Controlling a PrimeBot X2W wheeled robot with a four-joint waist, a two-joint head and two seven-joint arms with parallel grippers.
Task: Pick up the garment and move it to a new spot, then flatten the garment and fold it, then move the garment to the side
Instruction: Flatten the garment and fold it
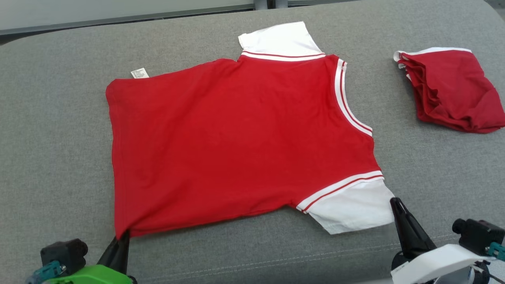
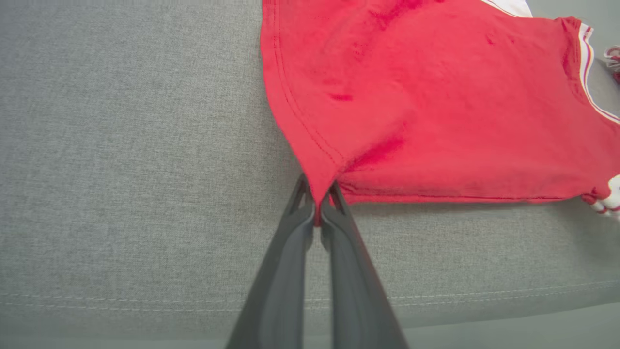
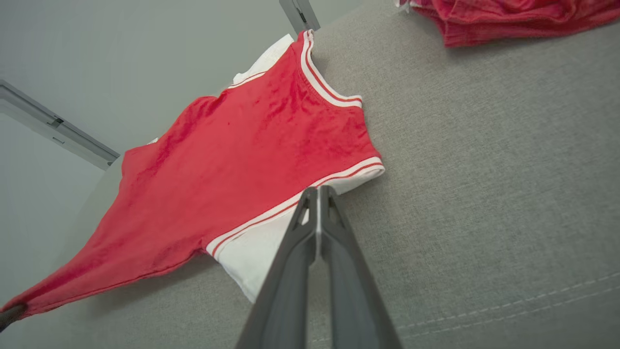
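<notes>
Work surface is a grey woven upholstered cushion [image 1: 59,118] with a rounded far edge and a pale stitched seam [image 2: 121,300] along the near side. Beyond it is a plain pale grey background [image 3: 121,58] crossed by a metal rail [image 3: 58,128]. Lighting flat, shadows soft.

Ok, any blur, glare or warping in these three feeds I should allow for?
Head view: sharp, evenly lit, no glare, soft shadow below the red shirt. Left wrist view: left fingers blurred up close, shirt washed pinkish. Right wrist view: right fingers soft, wide-angle lens stretches the shirt.
</notes>
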